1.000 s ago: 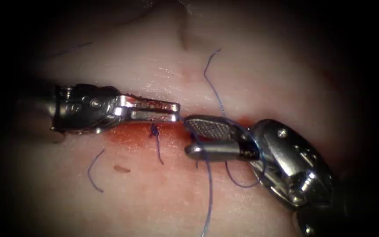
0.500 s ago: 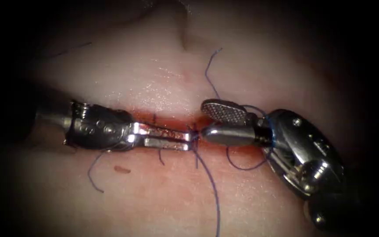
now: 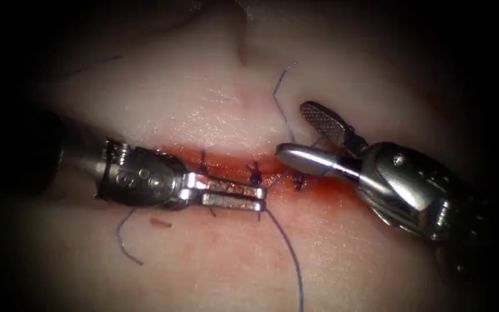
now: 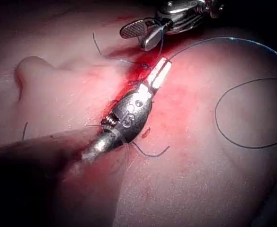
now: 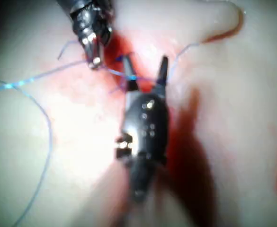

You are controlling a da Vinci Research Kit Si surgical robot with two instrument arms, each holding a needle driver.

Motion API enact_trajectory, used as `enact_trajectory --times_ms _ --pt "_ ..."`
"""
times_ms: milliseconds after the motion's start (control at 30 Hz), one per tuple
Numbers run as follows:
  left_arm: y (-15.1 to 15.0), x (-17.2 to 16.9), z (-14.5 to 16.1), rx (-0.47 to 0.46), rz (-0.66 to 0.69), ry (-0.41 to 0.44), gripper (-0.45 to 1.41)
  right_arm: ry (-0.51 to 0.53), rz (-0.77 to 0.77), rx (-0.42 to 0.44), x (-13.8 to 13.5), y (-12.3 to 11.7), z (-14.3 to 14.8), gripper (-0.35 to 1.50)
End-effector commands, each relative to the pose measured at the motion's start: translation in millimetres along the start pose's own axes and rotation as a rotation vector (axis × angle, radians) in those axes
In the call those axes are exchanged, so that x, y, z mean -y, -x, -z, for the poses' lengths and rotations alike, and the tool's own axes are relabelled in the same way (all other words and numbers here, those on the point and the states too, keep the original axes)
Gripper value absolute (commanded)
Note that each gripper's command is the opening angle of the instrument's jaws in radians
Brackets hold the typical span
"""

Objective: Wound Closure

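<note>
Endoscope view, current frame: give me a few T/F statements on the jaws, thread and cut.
1. The right tool has its jaws spread open. True.
2. The left tool has its jaws shut on the thread. True: a strand runs from its tip toward the view's lower edge.
3. The right tool grips the curved needle at mid-curve. False: its open jaws hold nothing, with thread wound about them.
4. Dark stitches sit along the cut in the tissue. True.
5. The red fluid lies far from the cut. False: it lies along the cut.
6. The left tool lies across the right tool's shaft. False: the two tools are apart.
</note>
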Motion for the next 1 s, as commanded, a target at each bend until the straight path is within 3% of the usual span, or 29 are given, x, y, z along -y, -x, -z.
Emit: enact_trajectory --times_ms 33,367,733,800,833,867,900,1000 --pt "0.7 -0.4 -0.4 -0.004 0.003 -0.006 -0.45 0.018 0.0 0.006 0.3 1.2 -0.6 0.74" --pt "0.6 -0.5 -1.0 0.025 0.028 -0.031 -0.45 0.134 -0.035 0.09 -1.2 4.2 -3.4 0.81" --pt "0.5 -1.0 -1.6 0.036 0.033 -0.034 -0.45 0.168 -0.097 0.126 -3.0 4.5 -6.3 0.76" --pt "0.5 -1.1 -1.7 0.036 0.033 -0.034 -0.45 0.169 -0.104 0.126 -3.0 4.4 -6.3 0.59" --pt "0.5 -1.1 -1.7 0.036 0.033 -0.034 -0.45 0.166 -0.11 0.126 -3.0 4.4 -6.3 0.36" --pt "0.5 -1.1 -1.7 0.036 0.039 -0.034 -0.45 0.155 -0.117 0.128 -3.0 4.4 -6.3 -0.16" --pt "0.5 -1.1 -1.7 0.035 0.039 -0.032 -0.45 0.148 -0.117 0.13 -3.0 4.4 -6.3 -0.35" --pt "0.5 -1.2 -1.8 0.035 0.039 -0.032 -0.45 0.144 -0.118 0.116 -3.0 4.4 -6.2 -0.35"
